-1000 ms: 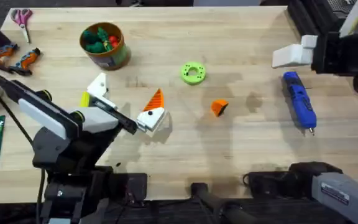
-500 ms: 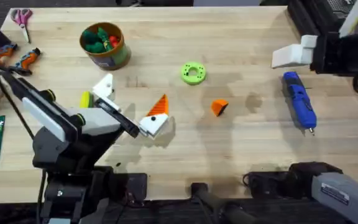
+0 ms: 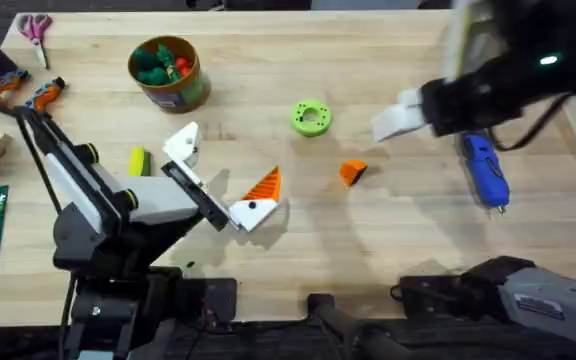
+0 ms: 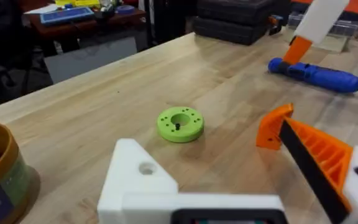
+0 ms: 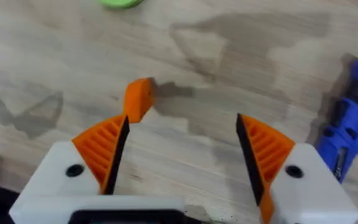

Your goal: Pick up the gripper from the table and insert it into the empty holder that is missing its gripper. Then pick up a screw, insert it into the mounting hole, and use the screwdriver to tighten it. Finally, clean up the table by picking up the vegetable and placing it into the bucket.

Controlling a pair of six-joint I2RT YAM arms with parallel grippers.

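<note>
The small orange ribbed plastic gripper tip (image 3: 352, 172) lies on the light wooden counter (image 3: 388, 240), right of the lime-green ring (image 3: 311, 117); the right gripper (image 5: 182, 158) hangs above it, fingers spread wide, empty. The left gripper (image 3: 218, 178) carries one orange pad beside a bare white angular holder (image 3: 181, 146), gripping nothing.

- A large light wooden counter (image 3: 388, 60) with visible plank grain carries soft, blurred shadows.
- Beyond its far edge, the left wrist view shows a dim room with a grey panel (image 4: 92, 56) standing on a dark floor.
- Black ribbed cases (image 4: 235, 18) are stacked at the counter's far side.
- A cluttered reddish desk (image 4: 82, 15) stands behind.
</note>
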